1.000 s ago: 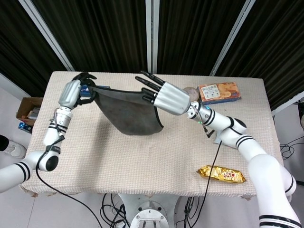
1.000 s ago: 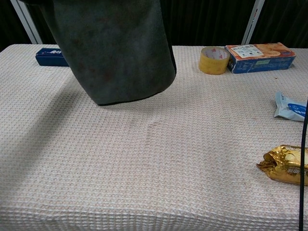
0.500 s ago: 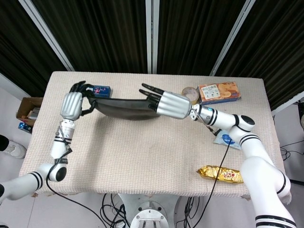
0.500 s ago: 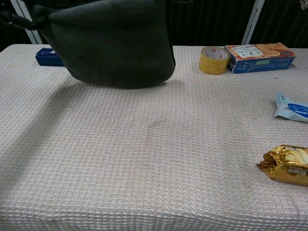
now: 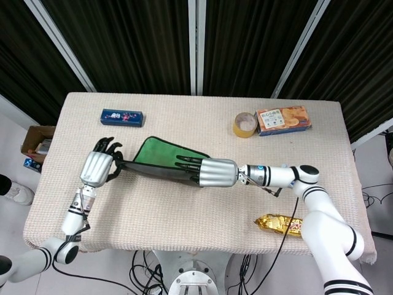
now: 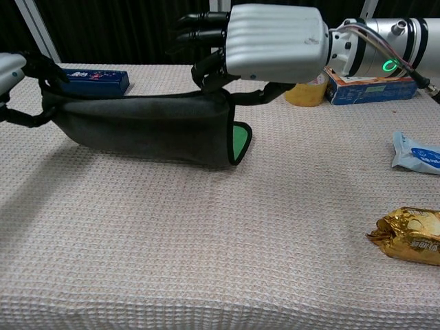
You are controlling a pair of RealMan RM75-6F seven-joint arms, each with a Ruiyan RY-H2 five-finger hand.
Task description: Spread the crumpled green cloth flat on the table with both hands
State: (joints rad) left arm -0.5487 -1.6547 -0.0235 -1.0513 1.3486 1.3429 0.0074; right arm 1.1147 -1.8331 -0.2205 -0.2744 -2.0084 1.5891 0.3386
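Both hands have dropped since a second ago, bringing the green cloth (image 6: 144, 127) low over the table (image 6: 227, 240). My right hand (image 6: 265, 45) and left hand (image 5: 97, 167) each pinch a corner. I'd keep it taut, then lay the far, trailing part down smooth.
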